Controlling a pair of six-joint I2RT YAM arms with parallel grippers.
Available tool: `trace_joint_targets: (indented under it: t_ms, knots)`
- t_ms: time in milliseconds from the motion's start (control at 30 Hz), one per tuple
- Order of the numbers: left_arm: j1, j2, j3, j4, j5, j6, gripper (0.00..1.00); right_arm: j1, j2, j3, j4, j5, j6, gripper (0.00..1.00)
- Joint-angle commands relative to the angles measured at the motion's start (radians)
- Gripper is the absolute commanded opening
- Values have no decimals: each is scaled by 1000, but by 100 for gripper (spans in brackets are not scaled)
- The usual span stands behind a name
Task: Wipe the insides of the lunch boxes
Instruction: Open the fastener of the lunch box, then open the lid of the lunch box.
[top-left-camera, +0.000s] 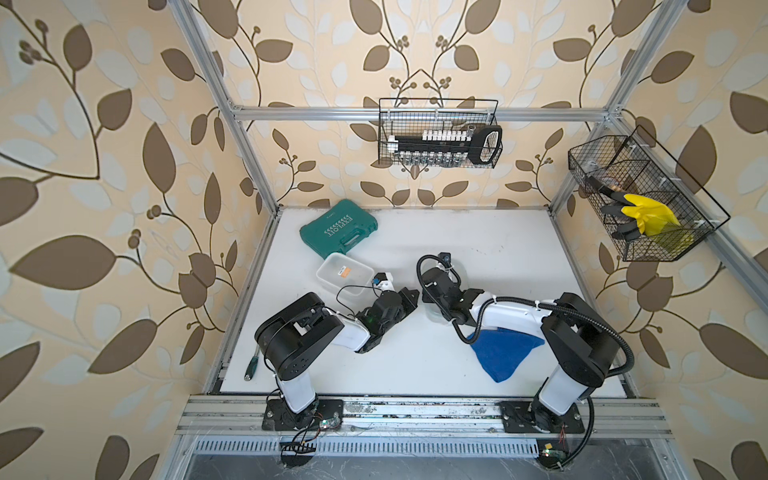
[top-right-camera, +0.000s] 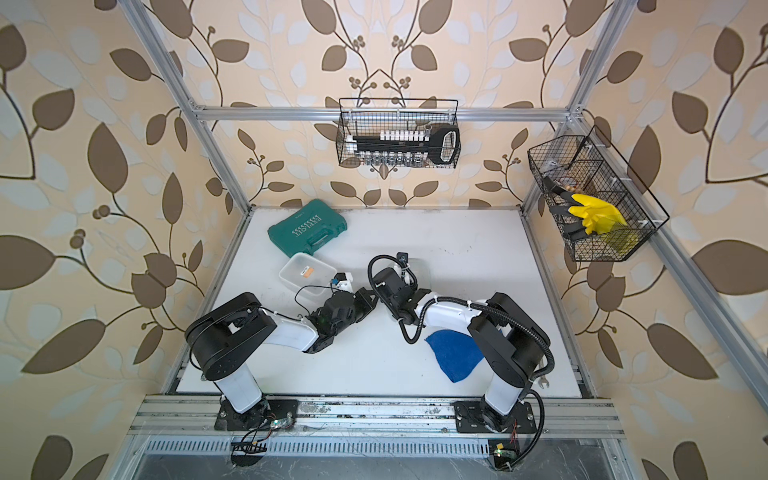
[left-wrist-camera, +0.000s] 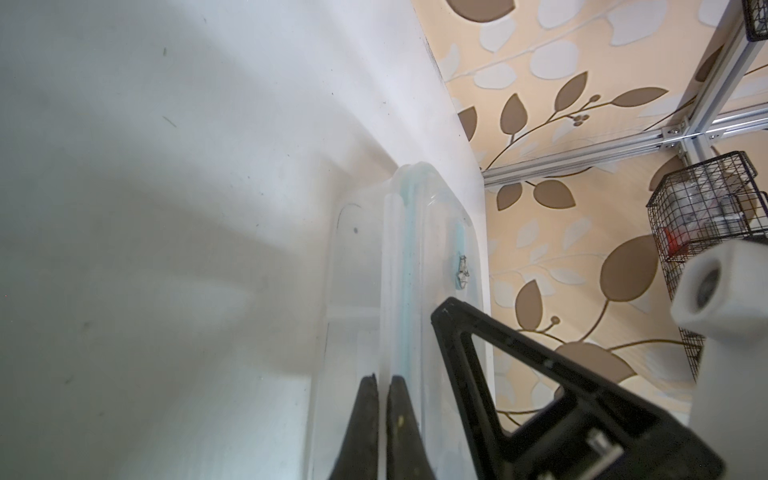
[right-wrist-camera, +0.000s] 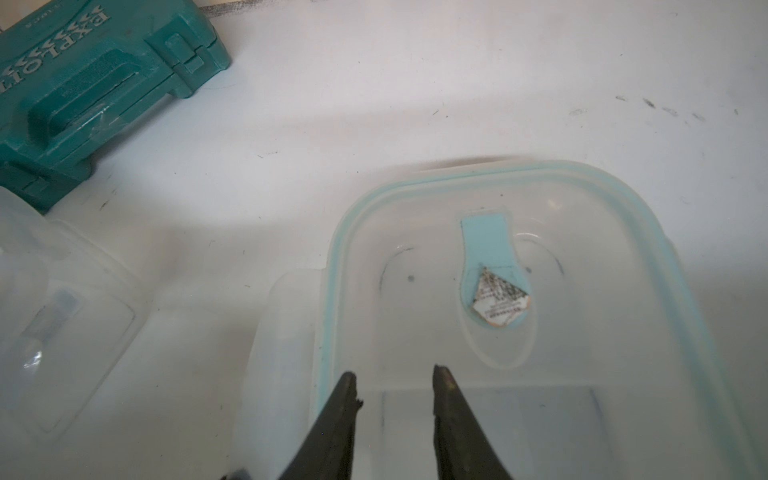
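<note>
One clear lunch box stands open and bare left of centre; the right wrist view catches it at its edge. The other lunch box sits under my right wrist with a clear lid on it, which has a pale blue seal and vent tab. My left gripper is shut on a thin clear flap at the lid's side. Just above the lid my right gripper is open, with nothing between its fingers. A blue cloth lies flat beside the right arm, held by neither gripper.
A green tool case lies behind the open box. A screwdriver lies at the front left edge and a wrench at the front right. Wire baskets hang on the back wall and the right frame.
</note>
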Motion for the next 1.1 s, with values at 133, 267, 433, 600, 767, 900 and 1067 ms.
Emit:
trace_joint_targets:
  t_ms: [133,267,433,600,767,900,1067]
  knots:
    - [-10,-125,42,-139,12,34,19,-1,27,-82,-312,-226,35,36]
    - [-4,-157,63,-176,26,67,6,-18,-46,-69,-307,-229,29,41]
    - [4,-180,87,-216,46,81,5,-14,-139,-67,-370,-127,-2,49]
    - [23,-228,97,-308,32,78,33,34,-288,-115,-421,-1,-41,56]
    - [81,-296,108,-463,50,90,63,141,-331,-87,-492,145,-83,62]
    - [153,-252,107,-440,183,68,66,170,-308,-62,-513,213,-87,64]
    - [186,-104,147,-329,322,37,66,166,-282,-44,-509,230,-97,65]
